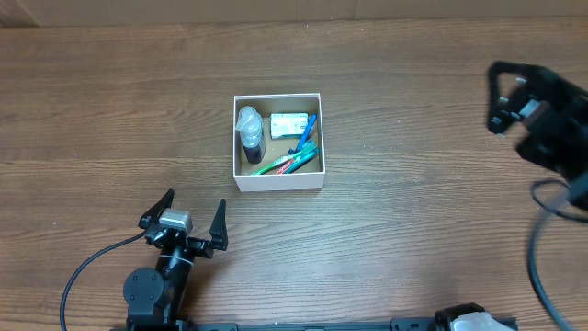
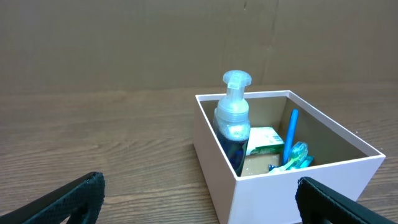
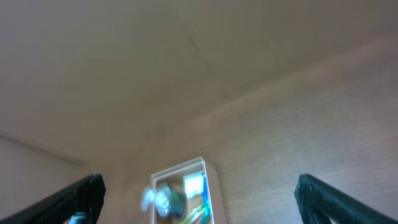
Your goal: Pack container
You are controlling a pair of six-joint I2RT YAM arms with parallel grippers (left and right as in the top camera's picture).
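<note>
Both jaw pairs gape empty: container (image 1: 278, 181), mid-frame w/ spray bottle (image 1: 250, 136) inside, sits just up-right of L gripper (image 1: 195, 208), well left of R gripper (image 1: 497, 97), so L arm's nearer.

No writing can be read anywhere; the green-and-white packet (image 1: 289, 125) inside the container (image 1: 277, 181) bears print too small to make out.

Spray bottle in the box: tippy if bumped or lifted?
Probably tippy: the spray bottle stands upright, tall and narrow, its cap above the container wall. The corner walls may steady it. Clear cap looks smooth, perhaps slippery.
</note>
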